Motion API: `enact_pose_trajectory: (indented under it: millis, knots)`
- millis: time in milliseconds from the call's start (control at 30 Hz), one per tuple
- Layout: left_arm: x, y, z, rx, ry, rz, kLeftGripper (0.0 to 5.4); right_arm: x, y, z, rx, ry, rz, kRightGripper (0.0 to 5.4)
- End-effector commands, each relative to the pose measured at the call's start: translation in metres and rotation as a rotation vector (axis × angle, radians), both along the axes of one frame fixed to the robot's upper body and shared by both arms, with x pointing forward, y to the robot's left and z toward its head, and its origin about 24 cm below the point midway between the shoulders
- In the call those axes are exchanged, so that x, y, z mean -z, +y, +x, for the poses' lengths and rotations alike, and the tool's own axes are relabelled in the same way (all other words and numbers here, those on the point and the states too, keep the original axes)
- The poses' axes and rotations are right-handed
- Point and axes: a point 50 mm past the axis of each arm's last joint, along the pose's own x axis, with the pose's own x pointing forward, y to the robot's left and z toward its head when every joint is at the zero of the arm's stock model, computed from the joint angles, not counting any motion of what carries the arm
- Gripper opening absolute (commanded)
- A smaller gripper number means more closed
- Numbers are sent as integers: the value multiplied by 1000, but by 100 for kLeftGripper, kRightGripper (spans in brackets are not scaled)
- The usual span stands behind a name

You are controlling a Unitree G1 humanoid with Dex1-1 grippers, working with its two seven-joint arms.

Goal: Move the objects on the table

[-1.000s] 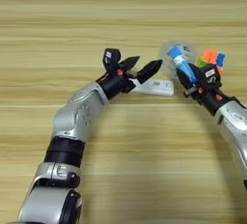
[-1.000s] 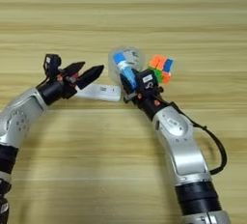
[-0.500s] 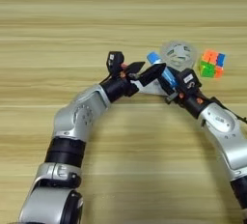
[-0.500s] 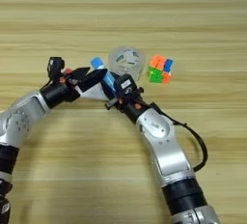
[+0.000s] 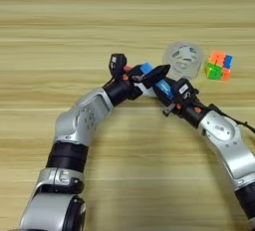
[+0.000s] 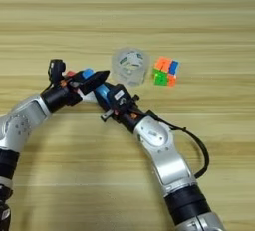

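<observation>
On the wood-grain counter (image 5: 60,21), both grippers meet mid-counter around the blue tube (image 5: 163,88), left jaws open, right jaws shut; ease slowly, sparing the puzzle cube (image 5: 219,65) just right.

Where the left gripper (image 5: 149,75) and right gripper (image 5: 162,86) cross, the white bar (image 5: 148,90) is mostly covered (left fingers open, right fingers shut there)
</observation>
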Motion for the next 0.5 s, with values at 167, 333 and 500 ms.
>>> enact_pose_trajectory:
  millis: [167, 333, 500]
  knots:
    - [-2, -1, 3, 9, 8, -5, 540, -18, 3, -3, -14, -67, 32, 140]
    - [-2, -2, 3, 13, 13, -14, 540, -20, 6, -4, -25, -78, 36, 140]
    - [-3, -1, 4, 8, 16, -25, 492, -20, 7, -5, -32, -77, 33, 140]
